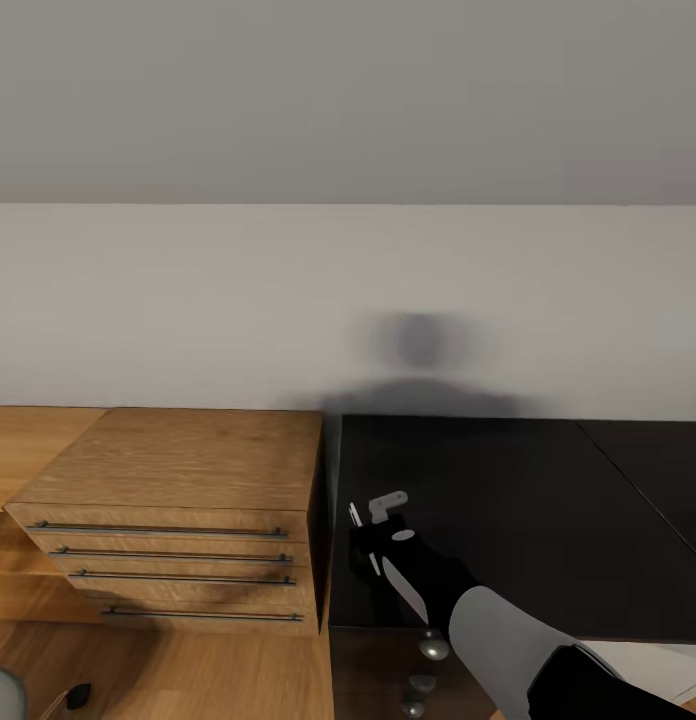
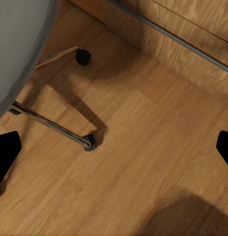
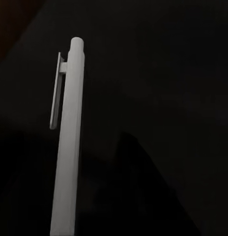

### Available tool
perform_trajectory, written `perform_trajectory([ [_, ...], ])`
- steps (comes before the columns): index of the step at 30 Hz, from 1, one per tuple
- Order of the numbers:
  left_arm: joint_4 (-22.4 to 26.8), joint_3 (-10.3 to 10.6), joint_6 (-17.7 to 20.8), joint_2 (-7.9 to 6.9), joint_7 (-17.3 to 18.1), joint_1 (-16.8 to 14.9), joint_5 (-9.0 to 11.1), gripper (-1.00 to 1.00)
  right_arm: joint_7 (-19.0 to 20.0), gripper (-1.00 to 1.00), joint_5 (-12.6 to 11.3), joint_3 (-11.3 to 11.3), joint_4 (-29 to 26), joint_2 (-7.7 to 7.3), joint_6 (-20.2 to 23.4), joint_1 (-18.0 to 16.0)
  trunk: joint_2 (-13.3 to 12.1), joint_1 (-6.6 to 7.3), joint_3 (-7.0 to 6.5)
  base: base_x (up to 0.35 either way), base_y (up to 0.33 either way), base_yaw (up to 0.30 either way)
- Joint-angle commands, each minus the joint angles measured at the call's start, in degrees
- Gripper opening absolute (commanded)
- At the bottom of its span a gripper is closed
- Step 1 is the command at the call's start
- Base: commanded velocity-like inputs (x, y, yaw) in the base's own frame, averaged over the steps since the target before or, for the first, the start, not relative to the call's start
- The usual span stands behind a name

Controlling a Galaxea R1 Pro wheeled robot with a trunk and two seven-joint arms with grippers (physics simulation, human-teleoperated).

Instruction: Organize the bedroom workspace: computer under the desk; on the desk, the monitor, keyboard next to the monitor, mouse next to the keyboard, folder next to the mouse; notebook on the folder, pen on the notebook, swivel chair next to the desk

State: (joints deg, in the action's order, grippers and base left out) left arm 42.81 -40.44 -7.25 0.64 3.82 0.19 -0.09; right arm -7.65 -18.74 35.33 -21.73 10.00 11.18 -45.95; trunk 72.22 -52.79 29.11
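**Right arm over the black desk with the pen**

You have one right arm (image 1: 508,630) in the head view. It reaches up from the low right corner, out over the near left corner of the desk (image 1: 508,500). Its right gripper (image 1: 373,530) is black, and one small pale pen (image 1: 386,503) sticks out past its tip. In the right wrist view the pen (image 3: 67,142) stands long and silvery with its clip near the far end, above the dark desk top (image 3: 163,98). The pen looks held, but the fingers are hidden, so you cannot tell how far they are open.

Under the desk edge, near the arm, you can count three round silver knobs (image 1: 425,678) on the dark drawer unit.

In the left wrist view, the two black fingertips (image 2: 6,152) of the left gripper (image 2: 114,150) sit at the two far sides of the picture, spread wide, with nothing between them. Past them is the wood plank floor (image 2: 143,147). The swivel chair (image 2: 18,44) shows its grey seat, two metal legs and two black castors (image 2: 89,142) on the floor.

Left of the desk, just beside it, stands one light wooden cabinet (image 1: 198,460). It has four drawers, each with one long metal handle (image 1: 158,528). All four are shut, so you cannot see what is inside.

Farthest away is the plain grey wall (image 1: 188,300) with a soft shadow on it. No writing or labels can be read.
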Motion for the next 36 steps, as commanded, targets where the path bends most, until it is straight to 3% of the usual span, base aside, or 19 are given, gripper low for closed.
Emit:
perform_trajectory([
  [1,0.1,-0.3,0.0,0.06,0.4,0.0,0.0,1.00,-0.4,-1.00,-0.2,0.2,0.3,0.00,1.8,0.0,0.0,-0.01,0.06,0.000,0.000,0.000],
  [8,0.1,-0.3,0.0,0.06,0.4,0.0,0.0,1.00,-0.3,-1.00,-0.5,-3.3,0.2,0.00,5.3,0.0,0.0,-0.01,0.06,0.000,0.000,0.000],
  [12,0.1,-0.3,0.0,0.06,0.4,0.0,0.0,1.00,-0.3,-1.00,-0.6,-3.9,0.1,0.00,6.0,0.0,0.0,-0.01,0.06,0.000,0.000,0.000],
  [27,0.1,-0.3,0.0,0.06,0.4,0.0,0.0,1.00,-0.2,-1.00,-0.8,-4.2,0.1,0.00,8.5,0.0,0.0,-0.01,0.06,0.000,0.000,0.000],
  [36,0.1,-0.3,0.0,0.06,0.4,0.0,0.0,1.00,-0.2,-1.00,-3.0,-4.5,-1.4,0.00,10.0,0.0,0.0,-0.01,0.06,0.000,0.000,0.000],
])
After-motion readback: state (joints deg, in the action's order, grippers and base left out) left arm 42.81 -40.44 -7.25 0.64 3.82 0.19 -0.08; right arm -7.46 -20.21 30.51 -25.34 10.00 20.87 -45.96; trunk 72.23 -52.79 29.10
